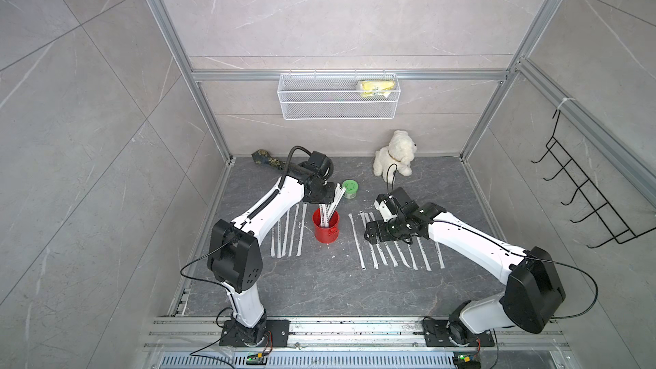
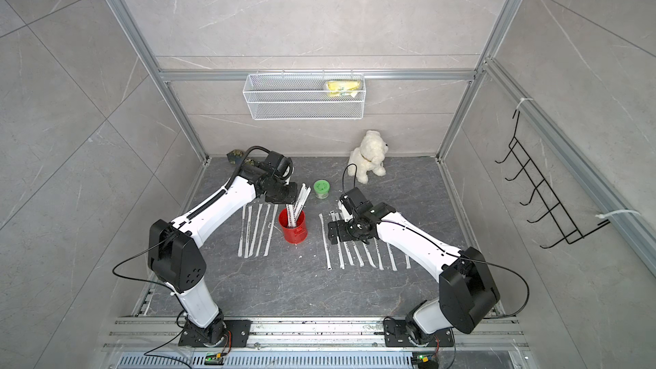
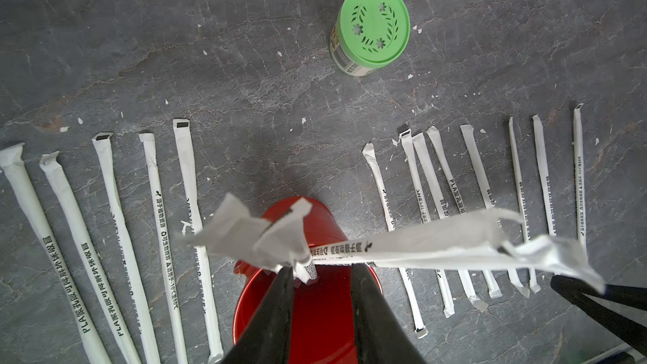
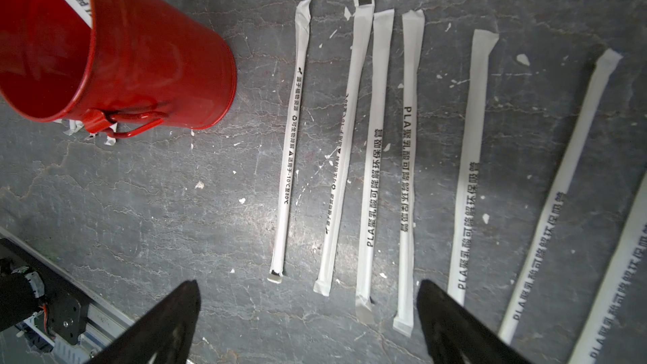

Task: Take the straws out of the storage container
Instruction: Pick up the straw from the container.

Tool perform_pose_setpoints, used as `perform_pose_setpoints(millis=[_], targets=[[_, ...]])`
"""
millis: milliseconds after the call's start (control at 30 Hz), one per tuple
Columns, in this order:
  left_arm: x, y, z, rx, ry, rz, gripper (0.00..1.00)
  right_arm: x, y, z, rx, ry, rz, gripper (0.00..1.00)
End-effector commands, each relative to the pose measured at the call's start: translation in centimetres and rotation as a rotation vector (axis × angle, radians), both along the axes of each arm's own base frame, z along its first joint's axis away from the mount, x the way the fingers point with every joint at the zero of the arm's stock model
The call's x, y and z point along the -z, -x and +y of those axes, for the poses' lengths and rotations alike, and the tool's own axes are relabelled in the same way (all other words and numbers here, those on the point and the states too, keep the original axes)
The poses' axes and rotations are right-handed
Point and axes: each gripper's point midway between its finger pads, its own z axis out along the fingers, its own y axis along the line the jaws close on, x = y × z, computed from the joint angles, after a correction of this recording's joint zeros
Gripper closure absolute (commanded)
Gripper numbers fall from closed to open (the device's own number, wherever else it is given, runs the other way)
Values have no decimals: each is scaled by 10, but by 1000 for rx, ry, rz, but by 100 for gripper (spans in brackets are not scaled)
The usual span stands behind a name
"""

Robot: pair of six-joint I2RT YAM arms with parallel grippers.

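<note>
Left end effector (image 3: 322,267) part-open astride straws (image 3: 420,243) in storage container (image 3: 242,309), contact seemingly hidden; right end effector (image 4: 307,283) spread wide.

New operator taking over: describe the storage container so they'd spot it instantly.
On the dark stone tabletop, two rows of wrapped straws lie flat. Between them stands the red metal can. Unlike the smaller green-lidded jar behind it, it is open-topped, with straws poking out.
</note>
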Motion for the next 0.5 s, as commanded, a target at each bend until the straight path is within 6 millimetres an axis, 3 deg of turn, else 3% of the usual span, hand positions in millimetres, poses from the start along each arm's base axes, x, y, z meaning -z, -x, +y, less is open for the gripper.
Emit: perform_pose_setpoints(millis=[0, 467], targets=[[-3, -4, -3, -1, -14, -3, 69, 7, 2, -3, -10, 10, 9, 0], [3, -5, -8, 14, -35, 11, 73, 8, 2, -6, -7, 9, 12, 0]])
